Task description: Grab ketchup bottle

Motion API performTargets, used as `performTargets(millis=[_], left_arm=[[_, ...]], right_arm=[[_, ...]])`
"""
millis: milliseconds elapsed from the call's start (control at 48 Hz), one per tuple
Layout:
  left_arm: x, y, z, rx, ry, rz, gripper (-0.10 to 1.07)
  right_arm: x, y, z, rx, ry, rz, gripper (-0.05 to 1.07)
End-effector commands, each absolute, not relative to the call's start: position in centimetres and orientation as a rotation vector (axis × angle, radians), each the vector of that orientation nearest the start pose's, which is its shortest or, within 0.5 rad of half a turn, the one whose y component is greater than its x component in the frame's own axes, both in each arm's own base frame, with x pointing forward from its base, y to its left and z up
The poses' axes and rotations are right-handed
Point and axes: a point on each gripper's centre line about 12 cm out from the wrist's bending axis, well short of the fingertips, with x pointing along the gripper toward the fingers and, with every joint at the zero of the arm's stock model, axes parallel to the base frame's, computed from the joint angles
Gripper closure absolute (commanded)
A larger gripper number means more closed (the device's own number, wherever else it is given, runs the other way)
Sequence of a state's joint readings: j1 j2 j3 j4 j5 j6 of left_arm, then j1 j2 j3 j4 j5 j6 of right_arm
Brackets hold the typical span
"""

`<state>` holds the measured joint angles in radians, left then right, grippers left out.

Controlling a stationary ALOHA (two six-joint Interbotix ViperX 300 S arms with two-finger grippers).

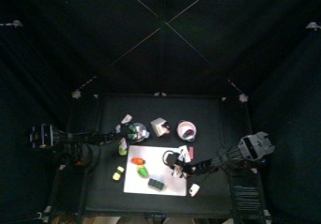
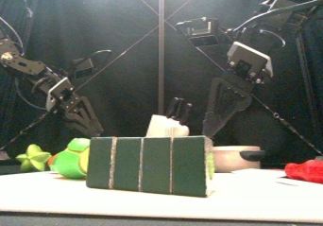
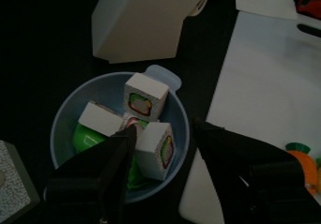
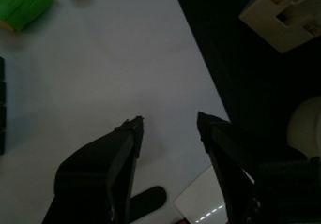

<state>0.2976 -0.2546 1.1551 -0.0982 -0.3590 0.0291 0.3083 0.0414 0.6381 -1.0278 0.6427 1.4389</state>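
Your right jaws [image 4: 170,120] gape wide, empty, hovering over the white mat [image 4: 113,68]. The red ketchup bottle [image 2: 304,170] lies on the mat toward 3 o'clock in the front view. Your left jaws [image 3: 167,126] are parted, empty, above a bowl [image 3: 75,101] of cartons

Red object [image 2: 304,170], front view: cut off by the right edge, identity not determinable. Green toy [image 4: 22,5], right wrist view: cropped at the corner, only part visible. Dark block [image 4: 3,106], same view: sliced by the edge. Orange item [image 3: 298,146], left wrist view: mostly hidden behind the left gripper [image 3: 167,141], kind unclear. Green piece [image 3: 90,139] in the blue bowl [image 3: 73,101]: largely covered by small cartons [image 3: 145,97]. Items on the desk [image 1: 107,186], top view: too small to identify; no ketchup bottle can be distinguished.
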Motion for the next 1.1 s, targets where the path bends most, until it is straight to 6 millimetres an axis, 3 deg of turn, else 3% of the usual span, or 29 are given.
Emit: performTargets(millis=[0, 208, 604, 1083], left_arm=[[26.3, 8.5, 14.8, -0.116, 0.488, 0.334, 0.11], [26.4, 7.6, 15.9, -0.06, 0.458, 0.282, 0.11], [27.2, 3.0, 16.3, 0.089, 0.45, 0.059, 0.11], [27.5, 2.7, 16.7, 0.097, 0.433, 0.047, 0.11]], right_arm=[[36.4, 5.1, 16.1, 0.064, 0.829, -0.436, 0.18], [36.2, 5.0, 16.3, 0.081, 0.831, -0.444, 0.18], [35.7, 5.1, 16.0, 0.14, 0.86, -0.471, 0.18], [32.0, 5.5, 16.9, 0.48, 1.044, -0.721, 0.18]])
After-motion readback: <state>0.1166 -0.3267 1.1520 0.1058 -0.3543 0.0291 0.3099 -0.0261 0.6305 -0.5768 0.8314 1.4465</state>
